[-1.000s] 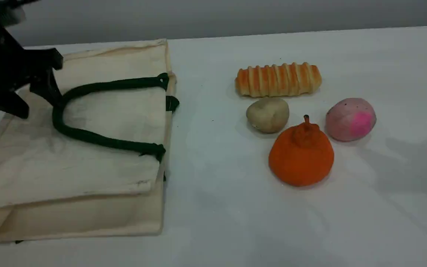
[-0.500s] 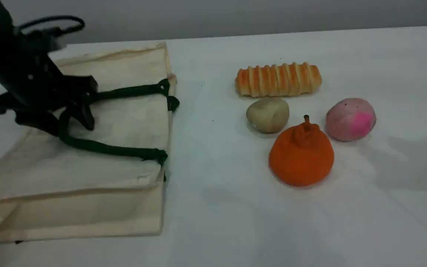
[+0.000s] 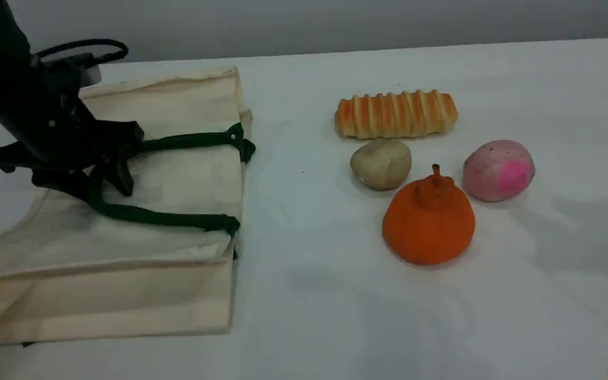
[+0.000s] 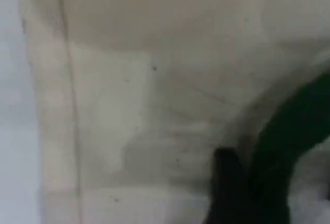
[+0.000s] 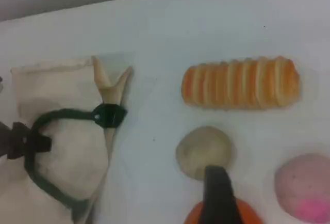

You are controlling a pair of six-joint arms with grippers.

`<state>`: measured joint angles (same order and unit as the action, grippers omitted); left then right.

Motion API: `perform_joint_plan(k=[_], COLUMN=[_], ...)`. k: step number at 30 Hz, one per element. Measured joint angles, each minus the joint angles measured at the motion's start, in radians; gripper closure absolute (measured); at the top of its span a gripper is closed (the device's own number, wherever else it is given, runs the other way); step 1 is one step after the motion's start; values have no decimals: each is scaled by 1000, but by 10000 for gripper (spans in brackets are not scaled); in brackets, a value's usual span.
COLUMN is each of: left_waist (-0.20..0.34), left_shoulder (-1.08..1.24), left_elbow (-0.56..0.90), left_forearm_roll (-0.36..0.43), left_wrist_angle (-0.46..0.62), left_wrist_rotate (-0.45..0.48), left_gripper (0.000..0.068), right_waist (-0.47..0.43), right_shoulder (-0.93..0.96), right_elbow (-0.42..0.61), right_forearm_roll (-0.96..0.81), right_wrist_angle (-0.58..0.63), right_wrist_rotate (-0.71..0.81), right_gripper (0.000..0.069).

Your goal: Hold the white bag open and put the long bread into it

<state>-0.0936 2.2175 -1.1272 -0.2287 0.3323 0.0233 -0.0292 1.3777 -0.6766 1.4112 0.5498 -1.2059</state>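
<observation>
1. Nearest the camera, the white bag [image 3: 98, 295] lies flat on the left of the tabletop [image 3: 304, 316]. Its mouth edge is turned right, toward the food.
2. Its dark green handle [image 3: 151, 215] runs from two spots on that edge back to the left arm's fingers [image 3: 120, 178]. The bend of the loop sits between them and both strands look slack. A gap shows between the fingers, but I cannot tell whether they pinch the rope. The left wrist view is blurred: cream cloth, one dark fingertip and green rope just beside it.
3. On the right half, the orange pear-shaped fruit [image 3: 428, 224] is the nearest piece.
4. Just behind it sit the beige potato-like lump [image 3: 381, 163] on the left and the pink ball [image 3: 499, 170] on the right.
5. The long bread [image 3: 396, 114] is the farthest piece. It lies crosswise just behind the lump, well apart from the bag and from the left arm's fingers.
6. The right arm's fingers [image 5: 218, 193] are outside the scene view. In the right wrist view one dark fingertip overlaps the lump and the fruit, and the bread lies beyond it, untouched. These fingers stand wide with nothing in them.
7. The tabletop is plain white. Past its far edge is a grey wall [image 3: 335, 21].
</observation>
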Motion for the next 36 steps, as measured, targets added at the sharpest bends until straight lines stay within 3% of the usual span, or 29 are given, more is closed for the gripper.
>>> perform_joint_plan(k=[3, 7, 13, 16, 17, 30, 36], left_waist=[0, 0, 0, -1, -1, -1, -1], left_shoulder=[1, 1, -23, -64, -85, -213, -342], left_elbow=[1, -9, -76, -120, -135, -152, -152], left_forearm_roll=[-4, -5, -2, -6, -7, 75, 73], left_wrist_angle=[-2, 9, 116, 210, 215, 312, 347], left_wrist_rotate=[-5, -14, -1, 18, 19, 23, 90], left_gripper=[409, 409, 418, 583, 605, 605, 605], right_waist=[0, 0, 0, 0, 0, 0, 0], right_shoulder=[0, 0, 0, 0, 0, 0, 0], right_elbow=[0, 0, 0, 0, 0, 0, 0], right_forearm_roll=[0, 0, 0, 0, 0, 0, 2], right_wrist_angle=[-1, -2, -12, -14, -14, -22, -22], right_wrist_rotate=[0, 0, -1, -2, -2, -5, -29], right_gripper=[262, 262, 262, 262, 262, 262, 262])
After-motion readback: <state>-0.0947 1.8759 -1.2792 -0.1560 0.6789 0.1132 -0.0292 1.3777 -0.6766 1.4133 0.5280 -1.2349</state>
